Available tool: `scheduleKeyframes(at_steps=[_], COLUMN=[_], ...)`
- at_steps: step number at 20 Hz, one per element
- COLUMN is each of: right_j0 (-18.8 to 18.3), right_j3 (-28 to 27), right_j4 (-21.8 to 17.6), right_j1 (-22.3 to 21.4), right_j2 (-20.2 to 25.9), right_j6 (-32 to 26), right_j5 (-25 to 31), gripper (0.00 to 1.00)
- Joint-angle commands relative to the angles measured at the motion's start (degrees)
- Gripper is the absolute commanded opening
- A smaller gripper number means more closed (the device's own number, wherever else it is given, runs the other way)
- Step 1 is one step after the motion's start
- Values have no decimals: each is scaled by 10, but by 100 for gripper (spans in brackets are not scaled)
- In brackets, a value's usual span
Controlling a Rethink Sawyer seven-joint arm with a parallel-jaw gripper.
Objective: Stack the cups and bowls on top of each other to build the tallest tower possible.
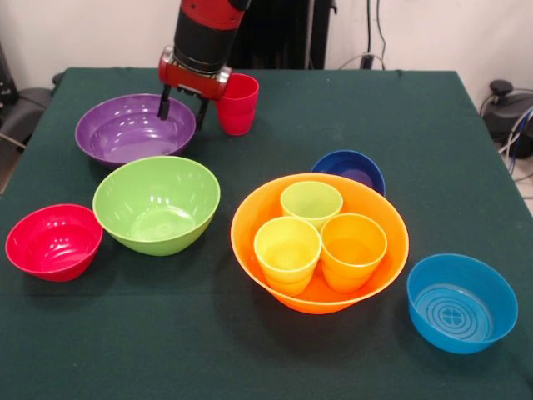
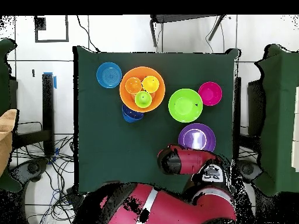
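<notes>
dark blue bowl (image 1: 353, 169) half hidden behind orange bowl (image 1: 250, 225)

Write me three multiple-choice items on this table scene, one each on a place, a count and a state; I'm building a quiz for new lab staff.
1. Where is the red cup?
A. inside the purple bowl
B. on the cloth beside the purple bowl
C. inside the orange bowl

2. How many cups sit in the orange bowl?
A. two
B. three
C. four

3. How do the bowls stand?
A. all rim up
B. all upside down
C. half flipped

Answers:
1 B: it stands just outside the purple bowl, by the end effector.
2 B: yellow, orange and light green cups.
3 A: every bowl shows its inside.
</notes>
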Motion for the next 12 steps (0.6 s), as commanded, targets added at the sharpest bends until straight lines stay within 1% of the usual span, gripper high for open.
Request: scheduleKeyframes(at_steps=[1,2,5,7,8,12], right_j0=[23,20,-1,1,2,-19], right_j3=[-47,-47,-39,-37,-33,-32], right_j4=[31,29,18,24,28,25], right_j1=[21,20,9,3,3,2], right_j2=[24,26,49,49,49,75], right_j6=[93,90,78,76,80,69], right_j5=[-51,-58,-67,-45,-44,-43], gripper=[100,0,0,0,0,0])
